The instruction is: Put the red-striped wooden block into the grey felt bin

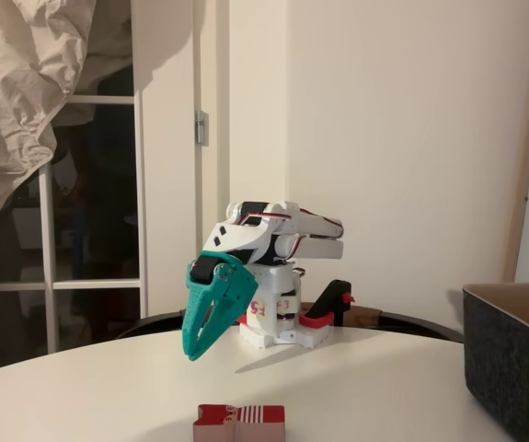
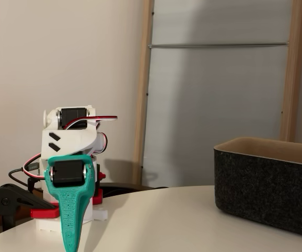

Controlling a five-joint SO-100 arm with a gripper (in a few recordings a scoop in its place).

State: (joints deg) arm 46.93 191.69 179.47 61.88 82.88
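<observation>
The red-striped wooden block [image 1: 239,424] lies flat on the white round table near the front edge, its red-and-white stripes to the right. My teal gripper [image 1: 193,352] hangs folded near the arm's base, tips pointing mostly forward, well above the tabletop, well behind the block. Its jaws lie together, shut on nothing. In the other fixed view the gripper [image 2: 69,247] points mostly toward the camera at the lower left. The grey felt bin [image 1: 512,354] stands at the right edge, tan inside; it also appears as a dark box, the bin [image 2: 269,189], at the right.
The white arm base [image 1: 278,322] is held to the far table edge by red-and-black clamps [image 1: 333,308]. The white table [image 1: 108,396] stretches between block and bin. A door with a draped cloth stands behind at left.
</observation>
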